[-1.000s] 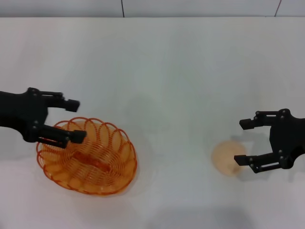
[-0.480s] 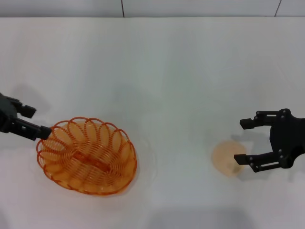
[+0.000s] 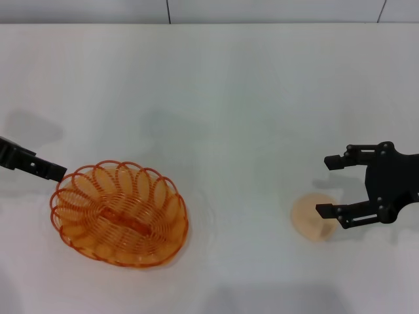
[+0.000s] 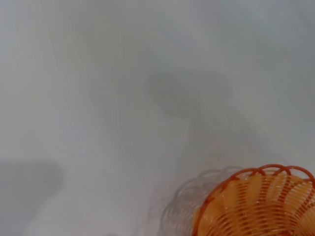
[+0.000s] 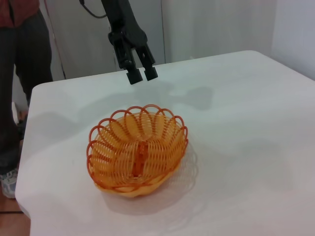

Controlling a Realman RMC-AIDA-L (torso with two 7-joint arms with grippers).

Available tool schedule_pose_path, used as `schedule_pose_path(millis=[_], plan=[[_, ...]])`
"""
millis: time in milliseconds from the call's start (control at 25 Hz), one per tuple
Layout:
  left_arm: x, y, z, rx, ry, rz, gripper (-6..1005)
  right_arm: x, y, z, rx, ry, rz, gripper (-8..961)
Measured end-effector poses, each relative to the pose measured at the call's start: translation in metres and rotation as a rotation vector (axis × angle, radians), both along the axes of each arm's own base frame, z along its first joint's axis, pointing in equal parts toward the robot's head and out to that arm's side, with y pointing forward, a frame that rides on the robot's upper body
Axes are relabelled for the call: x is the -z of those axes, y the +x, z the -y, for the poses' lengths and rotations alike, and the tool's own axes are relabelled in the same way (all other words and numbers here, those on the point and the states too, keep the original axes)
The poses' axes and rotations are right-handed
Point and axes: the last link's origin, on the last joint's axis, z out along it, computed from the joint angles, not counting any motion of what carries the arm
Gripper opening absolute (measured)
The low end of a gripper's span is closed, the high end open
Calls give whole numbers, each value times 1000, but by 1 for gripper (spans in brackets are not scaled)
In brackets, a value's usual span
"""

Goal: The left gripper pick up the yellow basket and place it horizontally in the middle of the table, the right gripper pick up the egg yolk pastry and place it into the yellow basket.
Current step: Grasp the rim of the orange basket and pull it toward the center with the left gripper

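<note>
The yellow basket (image 3: 119, 212) stands upright at the near left of the white table; it also shows in the right wrist view (image 5: 138, 150), and its rim shows in the left wrist view (image 4: 256, 201). It is empty. My left gripper (image 5: 141, 75) hangs beyond the basket's left rim, clear of it, with its fingertips wide apart; the head view shows only one finger (image 3: 39, 167). The egg yolk pastry (image 3: 311, 218) lies on the table at the near right. My right gripper (image 3: 322, 185) is open and empty just right of the pastry, its nearer fingertip at the pastry's edge.
A person (image 5: 19, 73) stands past the table's far left end. The table's edge (image 5: 24, 196) runs close behind the basket in the right wrist view. A tiled wall runs along the back of the table (image 3: 209, 10).
My left gripper has pulled back to the left, almost out of the head view. The basket stayed put. My right gripper shifted slightly toward the pastry.
</note>
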Motion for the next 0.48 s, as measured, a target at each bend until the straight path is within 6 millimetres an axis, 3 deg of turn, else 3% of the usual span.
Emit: schedule_pose_path(millis=[480], plan=[[22, -8, -4, -95, -73, -97, 887, 1, 0, 1, 0, -9, -4, 835]])
